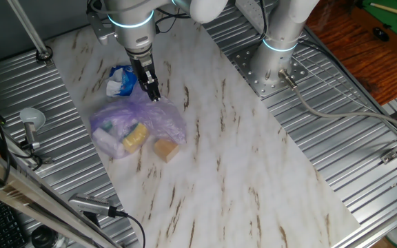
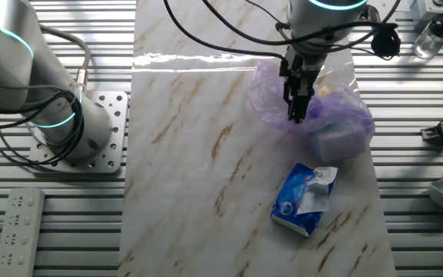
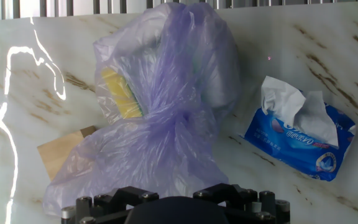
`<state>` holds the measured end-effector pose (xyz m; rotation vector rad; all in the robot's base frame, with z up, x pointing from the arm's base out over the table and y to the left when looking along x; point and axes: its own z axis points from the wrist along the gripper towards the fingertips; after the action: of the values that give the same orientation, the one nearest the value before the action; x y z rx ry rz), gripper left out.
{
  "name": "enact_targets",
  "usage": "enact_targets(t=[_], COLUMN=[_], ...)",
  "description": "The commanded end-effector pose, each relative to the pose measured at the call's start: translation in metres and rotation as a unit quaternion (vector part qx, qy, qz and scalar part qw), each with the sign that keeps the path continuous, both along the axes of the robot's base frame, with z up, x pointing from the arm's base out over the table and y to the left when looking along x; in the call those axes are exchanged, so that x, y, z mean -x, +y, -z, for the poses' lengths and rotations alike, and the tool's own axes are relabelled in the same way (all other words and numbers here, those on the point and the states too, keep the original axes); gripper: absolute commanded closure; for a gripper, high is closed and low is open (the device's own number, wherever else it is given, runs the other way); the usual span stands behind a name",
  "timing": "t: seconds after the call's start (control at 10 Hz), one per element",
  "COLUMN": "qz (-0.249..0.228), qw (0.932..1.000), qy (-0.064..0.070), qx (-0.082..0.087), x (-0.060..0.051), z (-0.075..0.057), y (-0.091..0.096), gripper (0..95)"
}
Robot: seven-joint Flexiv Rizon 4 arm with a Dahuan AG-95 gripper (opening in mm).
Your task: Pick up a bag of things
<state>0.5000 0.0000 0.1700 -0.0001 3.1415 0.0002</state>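
Note:
The bag of things (image 1: 138, 124) is a wrinkly pale-purple plastic bag lying on the marble board, with a yellow block and whitish items showing through it. It also shows in the other fixed view (image 2: 323, 108) and fills the middle of the hand view (image 3: 166, 112). My gripper (image 1: 154, 94) points down at the bag's far upper edge, and its fingers stand close together in the loose plastic. In the other fixed view the gripper (image 2: 297, 115) sits in the middle of the bag. The fingers show along the bottom edge of the hand view. The bag rests on the board.
A blue-and-white tissue packet (image 1: 122, 80) lies just beyond the bag; it also shows in the hand view (image 3: 303, 143). A tan wooden cube (image 1: 165, 149) touches the bag's near edge. A second arm's base (image 1: 279, 65) stands at the board's right side. Ribbed metal surrounds the board.

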Motion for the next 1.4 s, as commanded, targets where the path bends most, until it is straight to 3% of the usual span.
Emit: enact_targets(t=[0.1, 0.3, 0.4, 0.5, 0.6, 0.7, 0.9, 1.4], qz=[-0.057, -0.082, -0.112, -0.091, -0.064, -0.063, -0.091, -0.131], qw=[0.9949, 0.9955, 0.9937, 0.9957, 0.9962, 0.9963, 0.9957, 0.9909], qy=[-0.006, -0.006, -0.004, -0.004, -0.005, -0.004, -0.002, 0.003], qx=[-0.083, -0.047, -0.008, -0.017, -0.059, -0.060, -0.016, 0.032], x=[0.0001, 0.0002, 0.0003, 0.0003, 0.0004, 0.0004, 0.0005, 0.0014], z=[-0.0002, -0.0011, -0.0015, -0.0019, -0.0020, -0.0020, -0.0025, -0.0080], y=[0.0000, 0.0003, 0.0004, 0.0005, 0.0005, 0.0006, 0.0007, 0.0023], gripper=[95.0, 95.0, 95.0, 95.0, 95.0, 95.0, 95.0, 95.0])
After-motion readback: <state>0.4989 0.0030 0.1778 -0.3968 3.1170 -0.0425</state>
